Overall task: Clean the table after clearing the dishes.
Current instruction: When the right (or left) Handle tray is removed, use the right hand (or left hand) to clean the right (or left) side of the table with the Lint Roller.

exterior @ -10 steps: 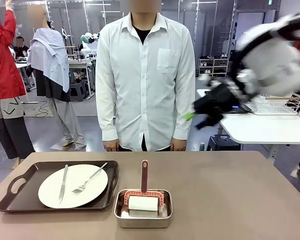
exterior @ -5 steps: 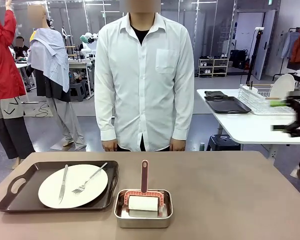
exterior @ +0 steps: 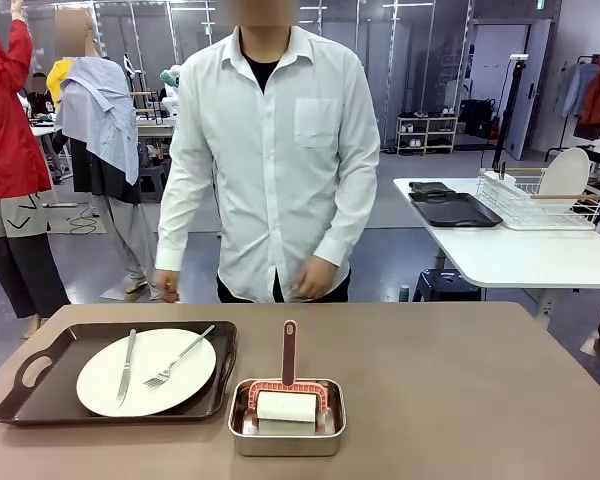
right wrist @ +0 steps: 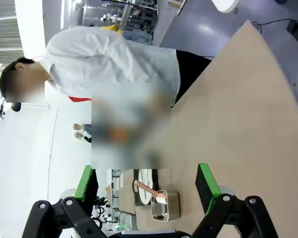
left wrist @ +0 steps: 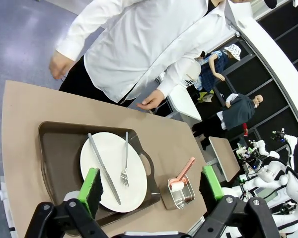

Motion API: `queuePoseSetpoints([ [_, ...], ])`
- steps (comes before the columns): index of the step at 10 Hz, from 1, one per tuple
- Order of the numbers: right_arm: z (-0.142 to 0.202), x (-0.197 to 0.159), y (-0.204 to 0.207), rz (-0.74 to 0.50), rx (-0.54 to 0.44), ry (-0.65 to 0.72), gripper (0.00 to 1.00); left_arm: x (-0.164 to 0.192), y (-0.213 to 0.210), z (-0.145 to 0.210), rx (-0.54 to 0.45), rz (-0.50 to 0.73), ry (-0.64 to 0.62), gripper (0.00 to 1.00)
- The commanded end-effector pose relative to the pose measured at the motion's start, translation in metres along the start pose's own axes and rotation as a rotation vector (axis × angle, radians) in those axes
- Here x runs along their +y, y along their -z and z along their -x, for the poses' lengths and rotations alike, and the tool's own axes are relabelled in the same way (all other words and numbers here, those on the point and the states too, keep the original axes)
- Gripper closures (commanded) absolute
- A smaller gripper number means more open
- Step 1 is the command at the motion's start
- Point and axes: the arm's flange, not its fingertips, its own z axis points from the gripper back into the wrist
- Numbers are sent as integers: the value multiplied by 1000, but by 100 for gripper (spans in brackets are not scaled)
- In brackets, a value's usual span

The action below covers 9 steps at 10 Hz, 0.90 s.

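Note:
The taupe-brown table [exterior: 460,380] runs across the front view. At its left a dark brown handled tray [exterior: 225,350] holds one of the dishes, a white plate [exterior: 155,398] with a knife [exterior: 127,365] and a fork [exterior: 178,360] on it. In the left wrist view my left gripper [left wrist: 151,184] hangs open high above that tray [left wrist: 54,144] and plate [left wrist: 136,168], holding nothing. My right gripper [right wrist: 145,182] is open too, well above the table [right wrist: 238,114], with nothing between its fingers.
A small steel pan [exterior: 286,440] with a red-handled white roller [exterior: 286,405] sits in the middle near the front edge. A person in a white shirt [exterior: 280,150] stands at the far side, hands near the table edge. A white side table [exterior: 520,255] at back right carries a dark tray and a dish rack.
My right arm has swung off to the right, out of the front view. The person has shifted left and raised one hand slightly.

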Motion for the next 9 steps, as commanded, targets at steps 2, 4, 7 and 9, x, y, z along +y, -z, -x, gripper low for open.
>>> queuePoseSetpoints([
  [2,-3,7,0,-16,11,-1,0,1,-3,-1,-17,19,6,0],
  [4,-3,7,0,-16,11,-1,0,1,-3,-1,-17,19,6,0],
  [7,-3,7,0,-16,11,-1,0,1,-3,-1,-17,19,6,0],
  [9,-3,7,0,-16,11,-1,0,1,-3,-1,-17,19,6,0],
])
